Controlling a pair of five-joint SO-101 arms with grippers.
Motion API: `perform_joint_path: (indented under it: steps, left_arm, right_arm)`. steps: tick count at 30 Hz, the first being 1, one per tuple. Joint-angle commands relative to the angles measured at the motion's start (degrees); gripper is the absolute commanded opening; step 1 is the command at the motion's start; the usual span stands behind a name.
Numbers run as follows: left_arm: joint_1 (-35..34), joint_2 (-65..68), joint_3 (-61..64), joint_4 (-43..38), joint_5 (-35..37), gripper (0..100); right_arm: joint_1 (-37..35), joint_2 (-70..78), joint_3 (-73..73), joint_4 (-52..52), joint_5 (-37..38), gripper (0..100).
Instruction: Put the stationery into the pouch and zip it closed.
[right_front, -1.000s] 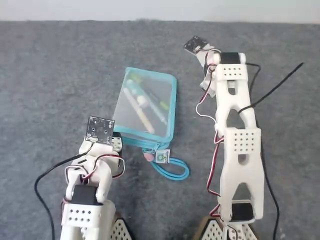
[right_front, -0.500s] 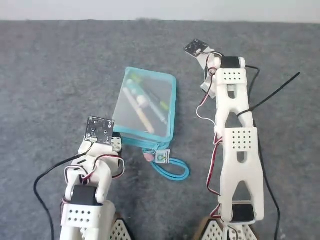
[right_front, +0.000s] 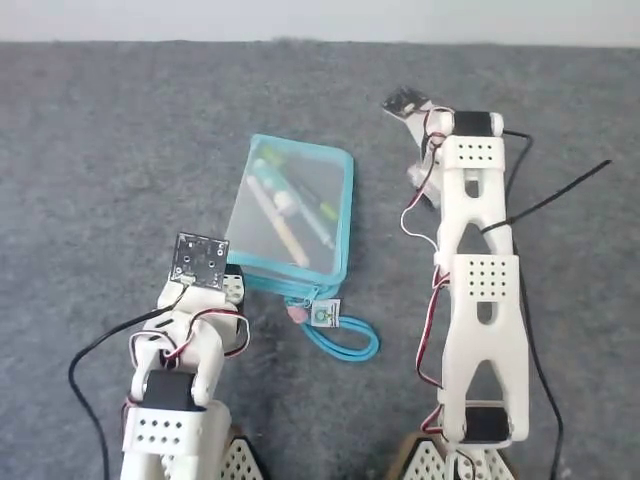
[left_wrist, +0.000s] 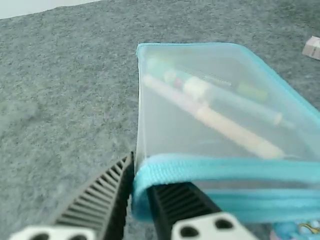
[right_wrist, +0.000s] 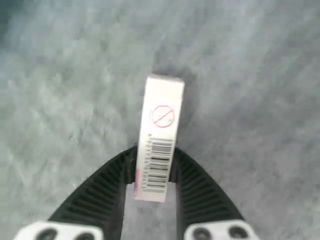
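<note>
White box (right_wrist: 162, 115) between right gripper (right_wrist: 154, 152) jaws

A grey, felt-like mat (right_front: 120, 150) covers the table, running out to a pale strip (right_front: 200, 20) along the 12 o'clock edge. Near its middle lies a clear, teal-edged pouch (right_front: 330, 200) with pens (right_front: 285, 225) showing inside. Its teal wrist loop (right_front: 345, 342) rests on the mat off the pouch's 5 o'clock corner.

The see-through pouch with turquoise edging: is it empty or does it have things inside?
Not empty: several coloured pens lie inside, visible through the see-through turquoise-edged pouch.
</note>
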Motion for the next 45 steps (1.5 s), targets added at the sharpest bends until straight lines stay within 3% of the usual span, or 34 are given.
perform_joint_path:
  steps: [1, 6, 11, 17, 28, 36, 45]
  left_arm:
    - [0.1, -0.4, -0.1, -3.3, 0.7, 1]
    - [0.0, -0.4, 0.7, -4.0, 0.7, 1]
    - [0.0, -0.4, 0.7, -4.0, 0.7, 1]
    - [0.0, -0.4, 0.7, -4.0, 0.7, 1]
    - [0.0, -0.4, 1.4, -4.0, 0.4, 1]
    - [0.0, -0.4, 1.5, -4.0, -1.6, 1]
    - [0.0, -0.4, 1.5, -4.0, -1.7, 1]
  right_arm:
    - [1.7, -1.8, -4.5, 3.6, -6.2, 0.7]
    - [2.5, -11.7, 8.3, 3.6, -12.1, 0.6]
    - [0.6, -31.4, 34.8, 3.0, -12.5, 0.7]
    - [0.8, -51.5, 54.0, 2.0, -12.5, 0.7]
    - [1.6, -76.5, 105.6, -28.4, -12.4, 0.7]
    - [-3.8, -78.7, 106.4, -30.7, -16.4, 0.7]
    - [-5.1, -66.7, 101.4, -33.5, -17.1, 1.3]
